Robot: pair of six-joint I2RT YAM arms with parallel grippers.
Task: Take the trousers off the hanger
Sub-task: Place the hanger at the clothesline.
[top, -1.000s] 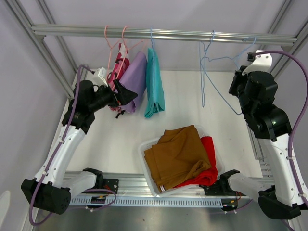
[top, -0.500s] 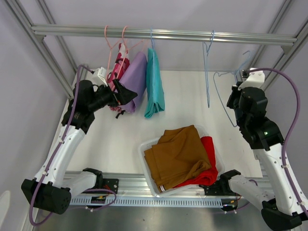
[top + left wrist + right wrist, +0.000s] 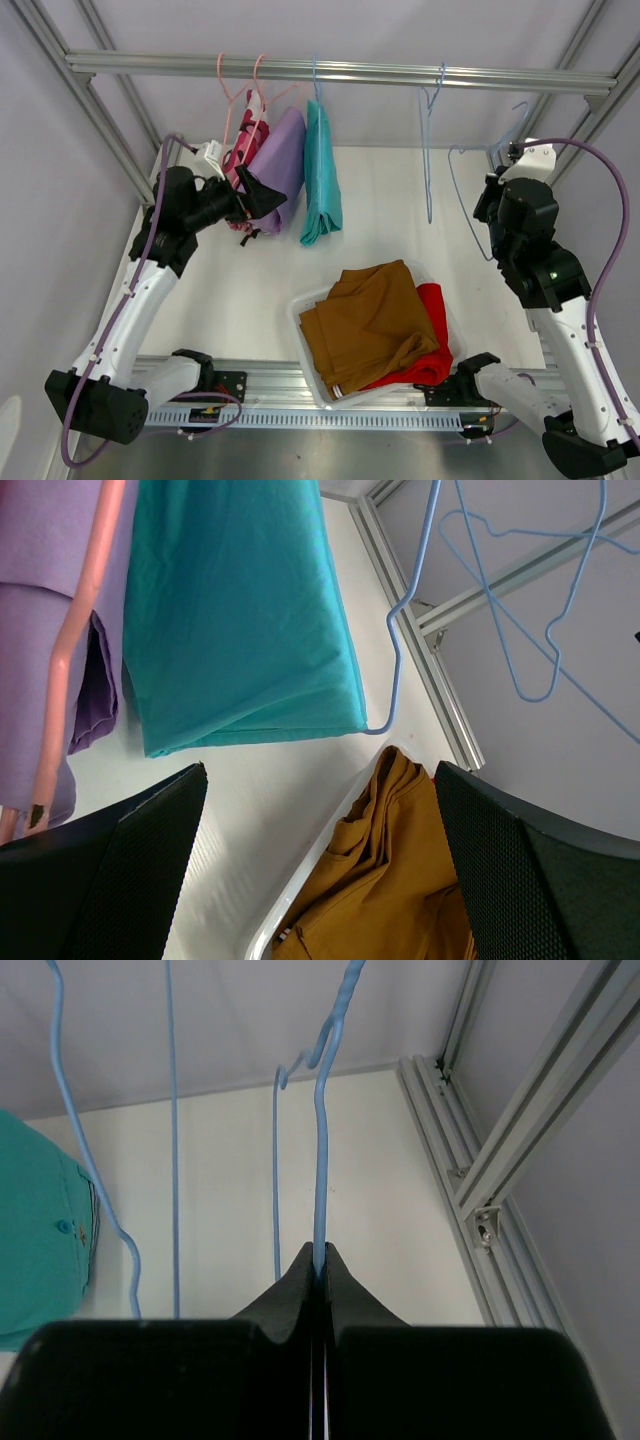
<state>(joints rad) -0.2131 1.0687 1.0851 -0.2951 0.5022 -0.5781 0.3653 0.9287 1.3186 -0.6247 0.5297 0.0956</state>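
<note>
Pink camouflage trousers (image 3: 240, 160), lilac trousers (image 3: 280, 165) and teal trousers (image 3: 320, 180) hang from the rail (image 3: 350, 70) at the left. Mustard-brown trousers (image 3: 370, 325) lie over red trousers (image 3: 435, 330) in a white bin (image 3: 296, 310). My left gripper (image 3: 262, 195) is open and empty beside the lilac trousers. In its wrist view the left gripper (image 3: 320, 865) frames the mustard trousers (image 3: 390, 880) below the teal ones (image 3: 240, 610). My right gripper (image 3: 321, 1260) is shut on a bare blue hanger (image 3: 319, 1160), held off the rail at the right (image 3: 508, 158).
Another bare blue hanger (image 3: 428, 150) hangs from the rail right of the teal trousers. Pink hangers (image 3: 75, 650) carry the lilac and camouflage trousers. Aluminium frame posts (image 3: 590, 110) stand close behind the right arm. The bin sits at the table's near edge.
My right arm has drawn the blue hanger down and away from the rail, then shifted it slightly. The other blue hanger swings a little. The left arm has not moved.
</note>
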